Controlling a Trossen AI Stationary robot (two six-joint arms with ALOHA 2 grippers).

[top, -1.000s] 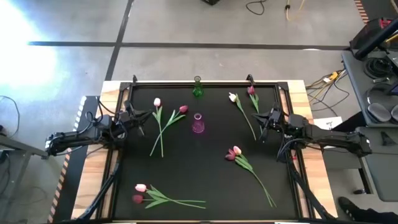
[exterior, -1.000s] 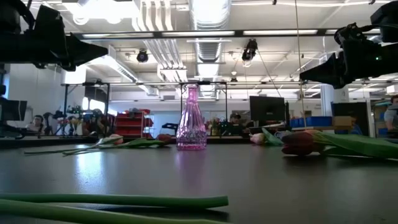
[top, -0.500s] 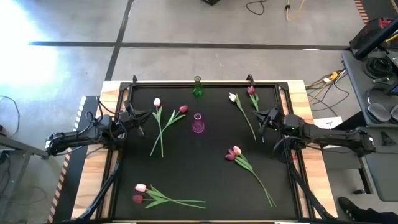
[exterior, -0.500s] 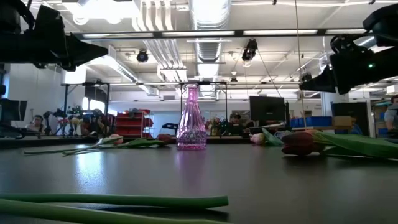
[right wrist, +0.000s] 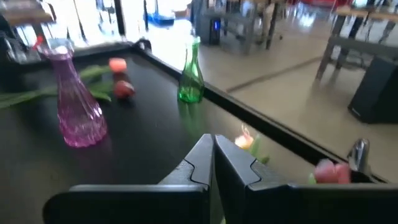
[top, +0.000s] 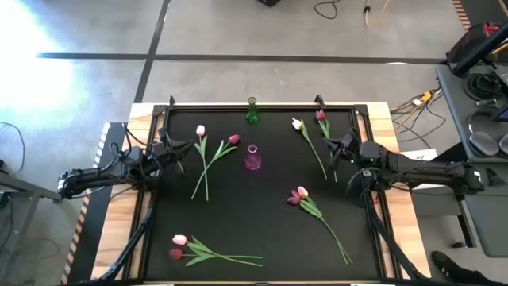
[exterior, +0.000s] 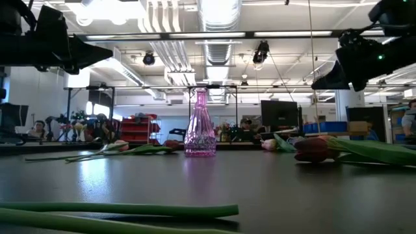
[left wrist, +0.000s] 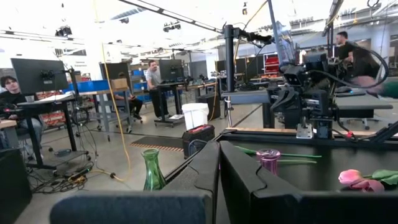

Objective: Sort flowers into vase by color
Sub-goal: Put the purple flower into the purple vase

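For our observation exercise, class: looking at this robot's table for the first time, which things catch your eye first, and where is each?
Tulips lie in loose pairs over the black table, such as the front-left pair and the centre-right pair. A pink vase stands near the middle and a green vase at the far edge. The left gripper and right gripper hover shut at the sides, holding nothing.

My right gripper (top: 333, 148) has swung away from the table's middle toward the far edge, closer to the white tulip (top: 296, 124) and maroon tulip (top: 321, 116), and sits at about the same height in the low view.
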